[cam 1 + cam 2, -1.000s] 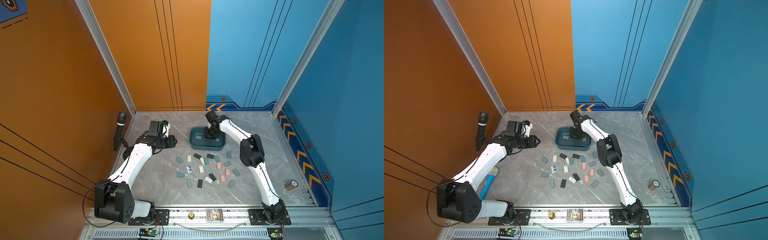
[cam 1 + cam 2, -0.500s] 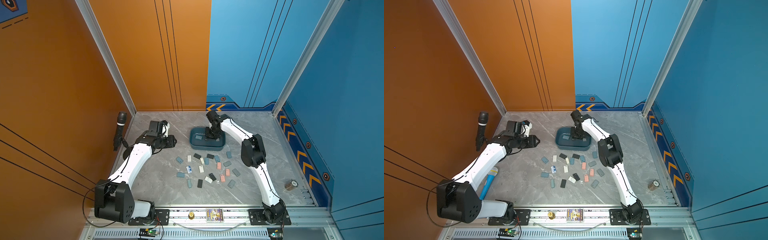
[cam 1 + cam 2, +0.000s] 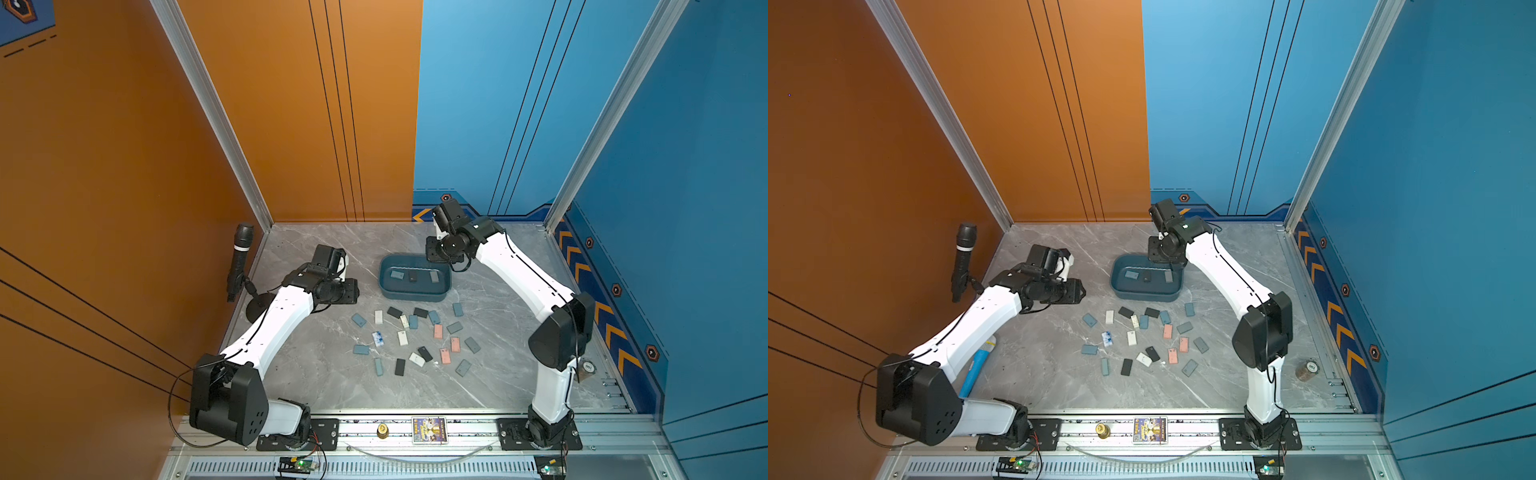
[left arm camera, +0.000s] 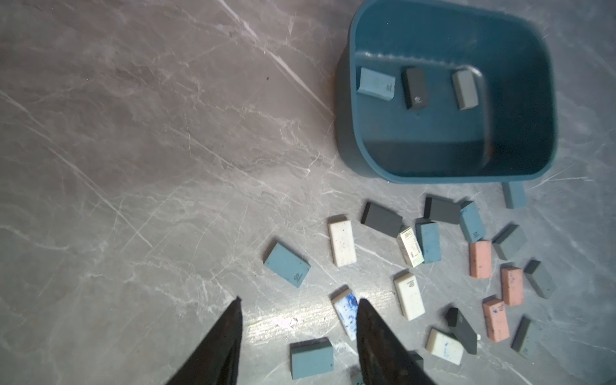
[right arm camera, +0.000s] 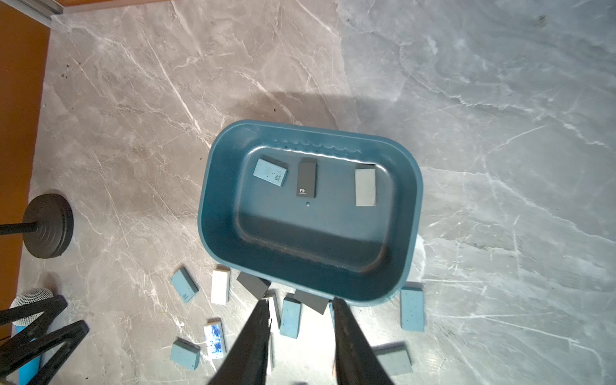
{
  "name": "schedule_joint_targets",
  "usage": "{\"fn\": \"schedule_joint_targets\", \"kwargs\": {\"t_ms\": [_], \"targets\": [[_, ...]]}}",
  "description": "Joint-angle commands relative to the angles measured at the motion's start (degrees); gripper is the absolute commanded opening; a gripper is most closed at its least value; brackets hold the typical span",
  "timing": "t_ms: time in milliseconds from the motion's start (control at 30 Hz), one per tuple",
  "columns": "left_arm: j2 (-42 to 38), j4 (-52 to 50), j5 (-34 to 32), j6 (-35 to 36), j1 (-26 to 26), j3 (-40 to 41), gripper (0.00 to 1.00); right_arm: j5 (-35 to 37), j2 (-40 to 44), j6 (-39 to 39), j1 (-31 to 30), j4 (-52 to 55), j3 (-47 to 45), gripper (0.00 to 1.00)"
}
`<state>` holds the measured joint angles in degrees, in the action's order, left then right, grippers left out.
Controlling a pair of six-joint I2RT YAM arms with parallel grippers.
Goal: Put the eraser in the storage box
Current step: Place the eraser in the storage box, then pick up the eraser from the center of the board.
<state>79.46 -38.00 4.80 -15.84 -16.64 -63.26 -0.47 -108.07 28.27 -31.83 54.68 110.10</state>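
A blue eraser [image 5: 270,171] and a black eraser [image 5: 306,178], both marked 4B, are seen in the storage box [image 5: 216,213] toward the table's [image 5: 133,100] far edge; the left gripper [image 4: 300,300] and right gripper [image 5: 301,301] are held spread, empty.

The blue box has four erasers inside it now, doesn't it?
Not quite. The storage box holds three erasers, not four: a light blue eraser, a black eraser and a grey eraser. The right wrist view looks straight down into the box and shows all three.
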Motion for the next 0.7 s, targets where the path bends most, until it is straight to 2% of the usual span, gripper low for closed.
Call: {"fn": "schedule_joint_targets", "kwargs": {"t_ms": [0, 167, 367, 667], "targets": [[0.82, -5.2, -7.11, -5.35, -3.02, -0.04, 0.59, 5.08, 3.97, -0.6, -0.94, -0.26, -6.17, 0.34], [2.24, -5.93, -11.9, -15.1, -7.19, 0.21, 0.64, 8.3, 10.58, 0.11, -1.32, -3.35, -15.49, 0.34], [6.41, -8.37, -16.46, -26.31, -10.14, -1.44, 0.64, 11.31, 16.22, 0.62, -1.14, -4.49, -22.9, 0.34], [12.74, -8.52, -17.24, -34.85, -11.74, -3.67, 0.64, 12.82, 26.42, 1.96, 1.55, -6.77, -33.7, 0.35]]}}
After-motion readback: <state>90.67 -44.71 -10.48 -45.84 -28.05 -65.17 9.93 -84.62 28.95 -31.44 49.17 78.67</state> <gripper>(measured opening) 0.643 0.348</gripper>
